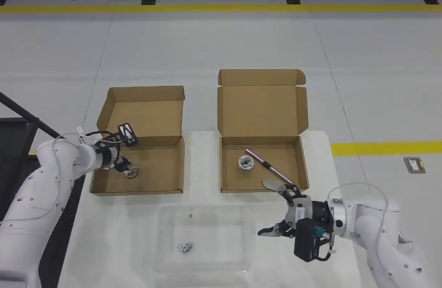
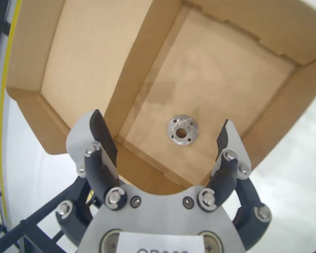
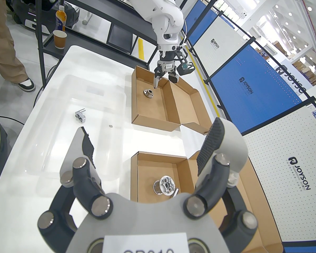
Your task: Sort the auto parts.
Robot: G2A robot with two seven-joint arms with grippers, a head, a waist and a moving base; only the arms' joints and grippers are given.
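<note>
A silver flanged hub (image 2: pixel 183 129) lies on the floor of the left cardboard box (image 1: pixel 173 164); my left gripper (image 2: pixel 163 135) hangs open high above it, its fingers apart from the part. From the right wrist view the same hub (image 3: pixel 148 93) sits below the left gripper (image 3: pixel 163 78). The right cardboard box (image 1: pixel 301 167) holds a round perforated disc (image 1: pixel 245 162) and a thin metal rod (image 1: pixel 268 165). A small metal block (image 1: pixel 185 248) and a tiny screw (image 3: pixel 110 126) lie in the clear tray (image 1: pixel 163 237). My right gripper (image 1: pixel 271 209) is open and empty between tray and right box.
Both boxes have their lids folded back toward the far side of the white table (image 1: pixel 318 144). The clear tray takes up the near middle. A black rack (image 3: pixel 76 38) with a paper cup and a bottle stands beyond the table's left end.
</note>
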